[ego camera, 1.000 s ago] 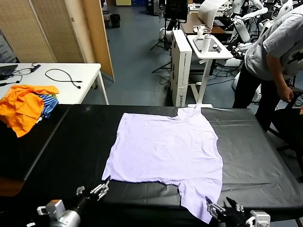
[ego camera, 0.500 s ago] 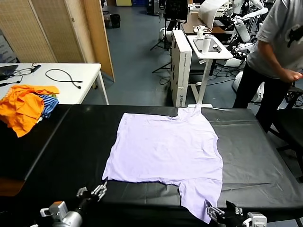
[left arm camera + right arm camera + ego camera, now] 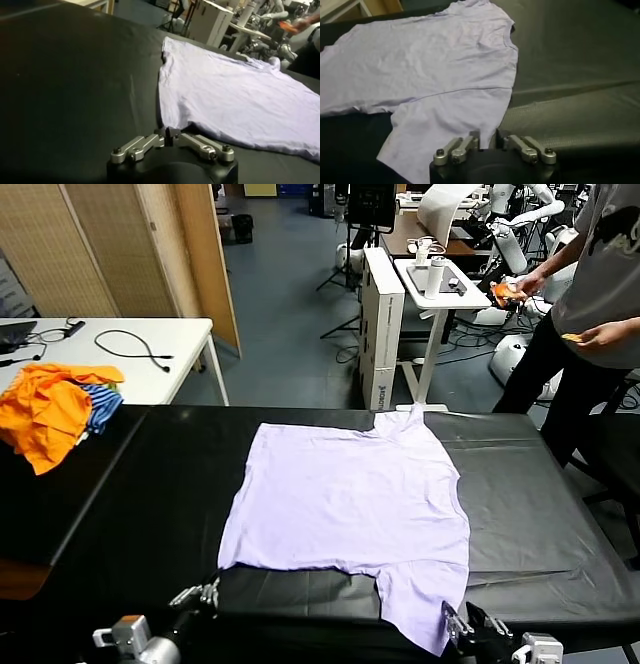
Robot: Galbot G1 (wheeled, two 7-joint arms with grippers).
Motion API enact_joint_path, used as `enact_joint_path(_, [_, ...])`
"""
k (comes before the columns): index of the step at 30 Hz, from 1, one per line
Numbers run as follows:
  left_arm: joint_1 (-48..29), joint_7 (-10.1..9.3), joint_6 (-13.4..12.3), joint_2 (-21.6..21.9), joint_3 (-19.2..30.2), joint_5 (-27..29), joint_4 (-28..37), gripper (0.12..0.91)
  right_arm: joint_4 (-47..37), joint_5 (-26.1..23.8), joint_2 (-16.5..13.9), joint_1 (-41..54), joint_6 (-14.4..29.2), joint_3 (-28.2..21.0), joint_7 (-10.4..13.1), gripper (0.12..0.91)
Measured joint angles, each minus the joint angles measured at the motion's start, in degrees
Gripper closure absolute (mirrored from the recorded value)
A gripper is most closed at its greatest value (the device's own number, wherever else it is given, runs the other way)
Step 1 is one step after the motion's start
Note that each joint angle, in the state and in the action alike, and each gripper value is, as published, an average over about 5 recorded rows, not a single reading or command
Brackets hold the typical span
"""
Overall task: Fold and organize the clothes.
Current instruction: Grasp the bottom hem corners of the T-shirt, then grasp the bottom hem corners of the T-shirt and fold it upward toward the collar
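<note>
The T-shirt (image 3: 350,519) lies flat and plain side up across the middle of the black table (image 3: 540,514), one sleeve trailing toward my near right edge. My left pincer (image 3: 203,593) sits at the near left corner of the hem with its jaws pressed together; my right pincer (image 3: 458,624) sits by the tip of that trailing sleeve, jaws nearly together. I judge each has cloth between its tips, though I cannot be sure. If I lift now with nothing caught, the fold fails. If only one side bites, the shirt drags askew and bunches. The orange and striped heap (image 3: 55,409) lies well apart on the far left, out of harm.
</note>
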Motion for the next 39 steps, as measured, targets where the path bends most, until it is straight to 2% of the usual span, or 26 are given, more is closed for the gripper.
enact_joint_path(15, [2.98,-1.13,0.58,0.35,-1.74,-1.61,-2.94,0.885,7.8,0.6,-0.97,-5.75,-4.45,0.65,3.84,0.886])
enact_joint_path(20, [6.17,-1.19,0.33,0.38,-3.39,-1.56,-5.38,0.885,8.4,0.82,-1.68,-5.65,-3.36,1.27,2.72,0.886])
enact_joint_path(25, [9.87,-0.95,-0.42,-0.36,-4.77,-1.56,-8.38,0.885,7.07,3.46,-2.99,-2.32,0.99,2.86,-0.05,0.886])
enact_joint_path(28, [10.41,-0.89,-0.85,-1.22,-4.86,-1.97,-9.36,0.885,5.44,5.83,-4.23,1.64,3.09,3.37,-0.89,0.886])
enact_joint_path(34, [7.13,0.13,-1.81,-3.29,-3.53,-2.53,-8.4,0.885,0.87,8.35,-6.48,10.92,4.08,2.28,-0.45,0.886])
enact_joint_path(39, [0.24,0.22,-2.16,-5.08,-1.45,-2.04,-5.29,0.885,-4.57,8.55,-7.86,18.21,4.71,0.72,-0.57,0.886])
